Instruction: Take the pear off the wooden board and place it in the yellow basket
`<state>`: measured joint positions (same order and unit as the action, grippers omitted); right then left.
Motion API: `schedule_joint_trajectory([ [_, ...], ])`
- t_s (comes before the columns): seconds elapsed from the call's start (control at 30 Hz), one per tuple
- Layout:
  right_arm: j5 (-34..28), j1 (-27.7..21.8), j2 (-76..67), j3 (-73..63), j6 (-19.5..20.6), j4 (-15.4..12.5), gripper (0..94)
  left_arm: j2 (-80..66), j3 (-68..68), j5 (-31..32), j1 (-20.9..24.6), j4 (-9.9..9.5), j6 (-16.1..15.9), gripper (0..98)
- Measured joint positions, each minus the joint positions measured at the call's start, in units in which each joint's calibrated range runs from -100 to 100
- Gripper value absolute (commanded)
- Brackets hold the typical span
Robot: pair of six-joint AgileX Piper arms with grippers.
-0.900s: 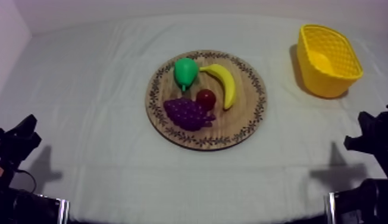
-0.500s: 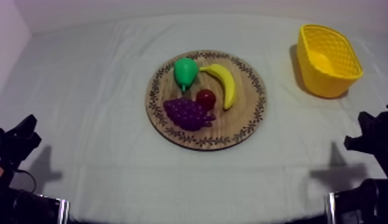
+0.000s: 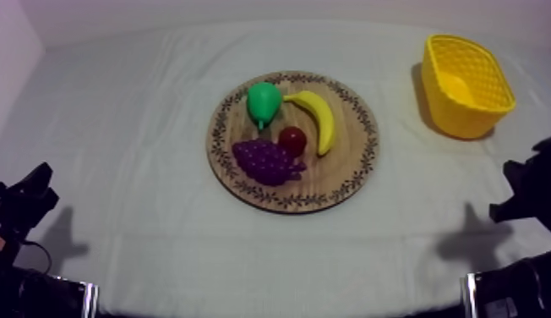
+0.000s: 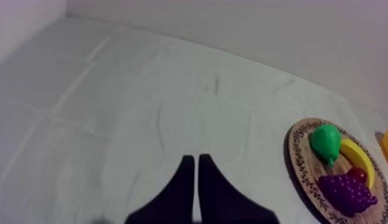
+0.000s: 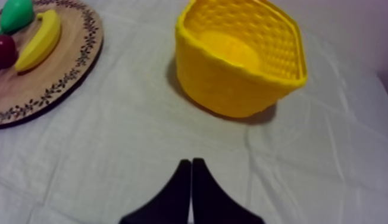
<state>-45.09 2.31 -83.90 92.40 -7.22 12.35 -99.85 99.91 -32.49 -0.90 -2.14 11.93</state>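
Observation:
A green pear (image 3: pixel 264 101) lies at the back left of the round wooden board (image 3: pixel 346 161), touching the banana (image 3: pixel 318 119). The yellow basket (image 3: pixel 465 84) stands at the table's far right, holding nothing. My left gripper (image 3: pixel 34 190) rests low at the left edge, far from the board. Its wrist view shows it (image 4: pixel 193 159) shut over bare cloth, the pear (image 4: pixel 325 142) well off to one side. My right gripper (image 3: pixel 524 186) sits low at the right, below the basket. It (image 5: pixel 191 162) is shut on nothing, with the basket (image 5: pixel 241 56) a short way ahead.
A small red fruit (image 3: pixel 292 139) and a purple bunch of grapes (image 3: pixel 266 161) share the board in front of the pear. Open cloth surrounds the board, with a wide gap between board and basket.
My right arm has shifted slightly to the left at the table's edge. The left arm, the fruit and the basket are where they were.

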Motion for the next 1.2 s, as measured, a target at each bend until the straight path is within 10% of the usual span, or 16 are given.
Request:
schedule_joint_trajectory([
  [0.37,-20.3,7.86,25.39,-28.53,15.59,2.49,0.4,0.0,0.0,0.0,0.0,0.0,0.0,0.1],
  [0.9,-49.08,14.95,62.43,-81.32,18.2,-0.68,0.4,0.0,0.0,0.0,0.0,0.0,0.0,0.1],
  [1.2,-52.89,21.61,82.02,-103.04,22.16,0.85,0.4,0.0,0.0,0.0,0.0,0.0,0.0,0.1],
])
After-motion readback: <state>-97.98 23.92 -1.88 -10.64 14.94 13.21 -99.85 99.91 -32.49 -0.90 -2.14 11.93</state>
